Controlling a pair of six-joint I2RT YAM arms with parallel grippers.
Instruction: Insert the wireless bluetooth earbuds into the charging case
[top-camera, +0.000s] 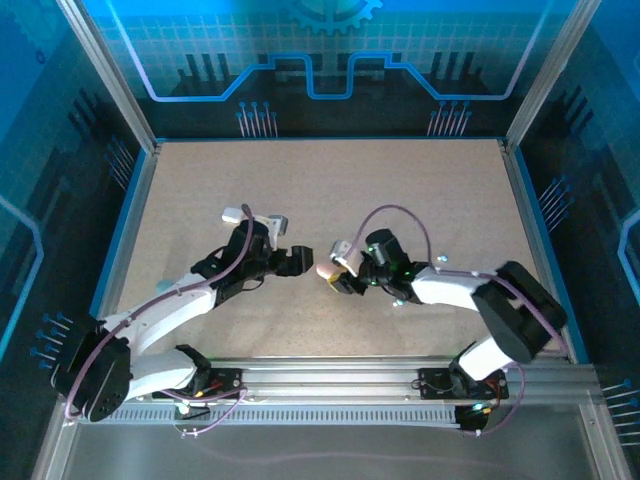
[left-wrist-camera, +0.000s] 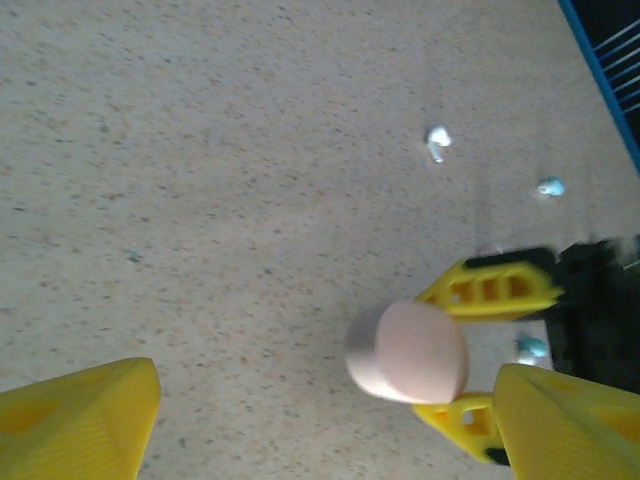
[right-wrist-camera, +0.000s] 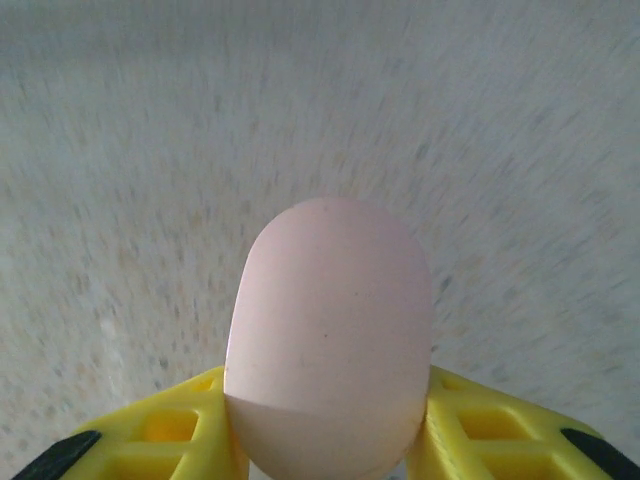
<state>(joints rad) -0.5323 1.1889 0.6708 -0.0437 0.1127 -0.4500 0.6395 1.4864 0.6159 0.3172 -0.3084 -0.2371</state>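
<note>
Clamps pink charging case (right-wrist-camera: 330, 300) with right gripper (right-wrist-camera: 328, 420), holds left gripper (left-wrist-camera: 325, 390) spread empty nearby, with white earbud (left-wrist-camera: 437, 140) and blue earbud (left-wrist-camera: 550, 186) loose on table (left-wrist-camera: 200, 150)

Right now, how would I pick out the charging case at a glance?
Look to the middle of the speckled beige tabletop, where the two arms nearly meet. Between the yellow fingers of the right claw sits a pale pink pill-shaped plastic case. It is smooth, rounded and far bigger than the tiny white earbud lying nearby.
</note>
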